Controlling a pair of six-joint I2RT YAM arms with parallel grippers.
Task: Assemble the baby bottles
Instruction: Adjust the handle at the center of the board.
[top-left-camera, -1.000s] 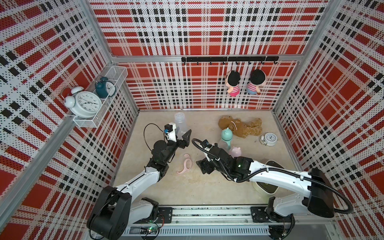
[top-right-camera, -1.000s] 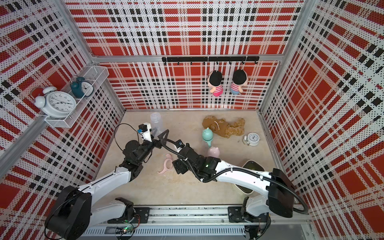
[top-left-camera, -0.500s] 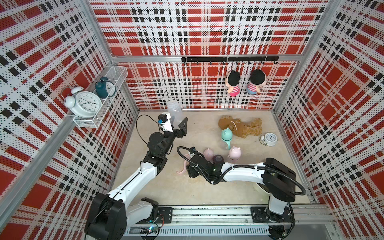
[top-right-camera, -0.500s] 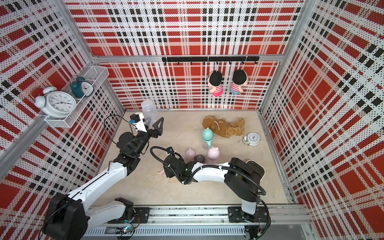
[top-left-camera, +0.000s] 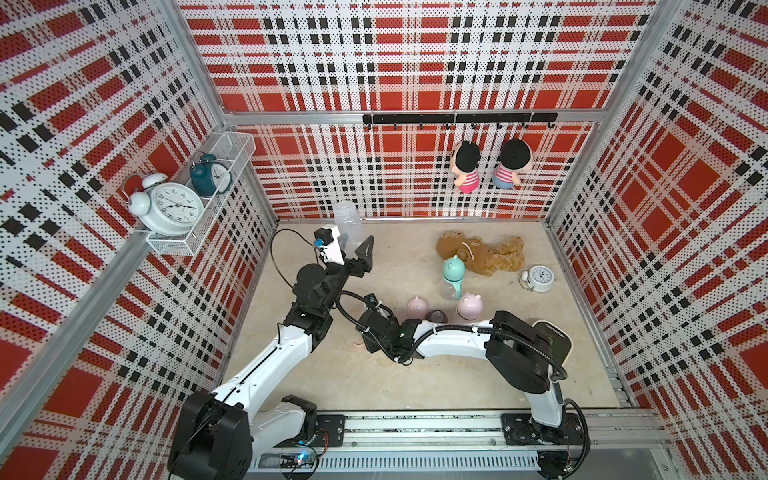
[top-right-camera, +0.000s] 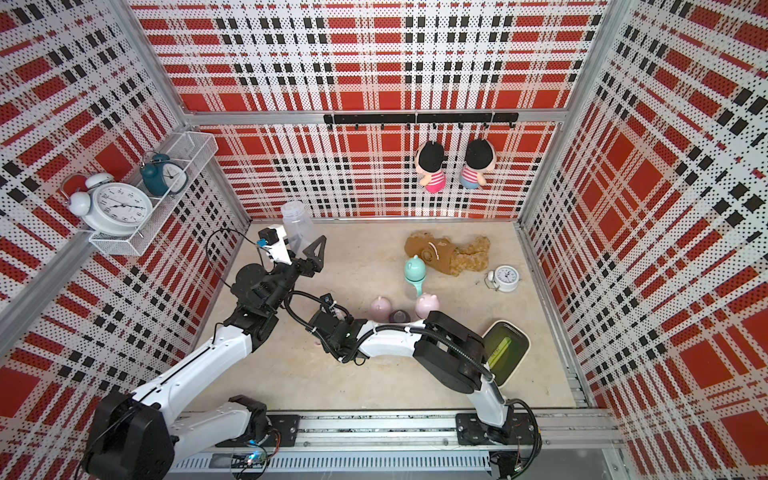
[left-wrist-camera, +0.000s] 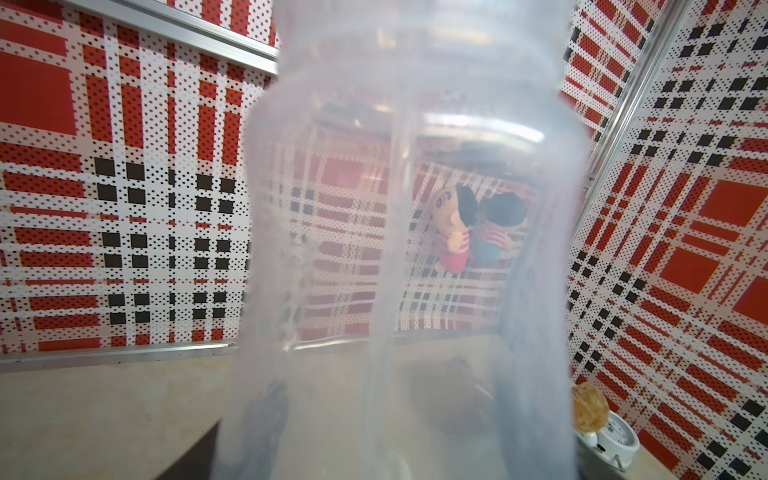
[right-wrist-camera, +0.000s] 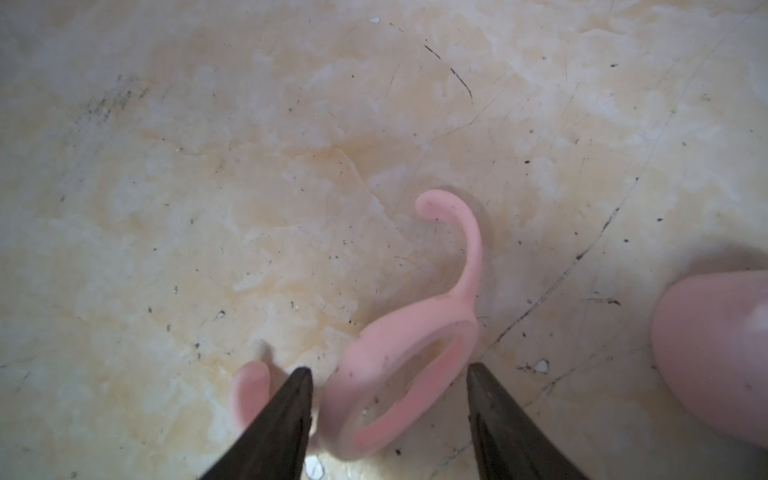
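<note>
Only the right wrist view shows me the right gripper (right-wrist-camera: 390, 372). Its jaws are spread, one tip on either side of the loop of the pink handle ring (right-wrist-camera: 365, 361), which lies flat on the floor (right-wrist-camera: 208, 166). I cannot tell whether either tip touches it. In both top views the wrist covers that spot.

The clear bottle (left-wrist-camera: 415, 249) fills the left wrist view (jaws hidden there). A top view shows the left gripper (top-left-camera: 353, 245) pinching it, off the floor near the back left corner, neck uppermost.

The left arm (top-left-camera: 270, 365) reaches up and back. The right arm (top-left-camera: 453, 343) lies low, elbow bent out to the right, wrist tipped down.

A mint-capped bottle (top-left-camera: 453, 274) stands beside the brown plush (top-left-camera: 482, 253). An eared pink cap (top-left-camera: 469, 305) and a dark collar (top-left-camera: 436, 316) stand just behind the right forearm.
</note>
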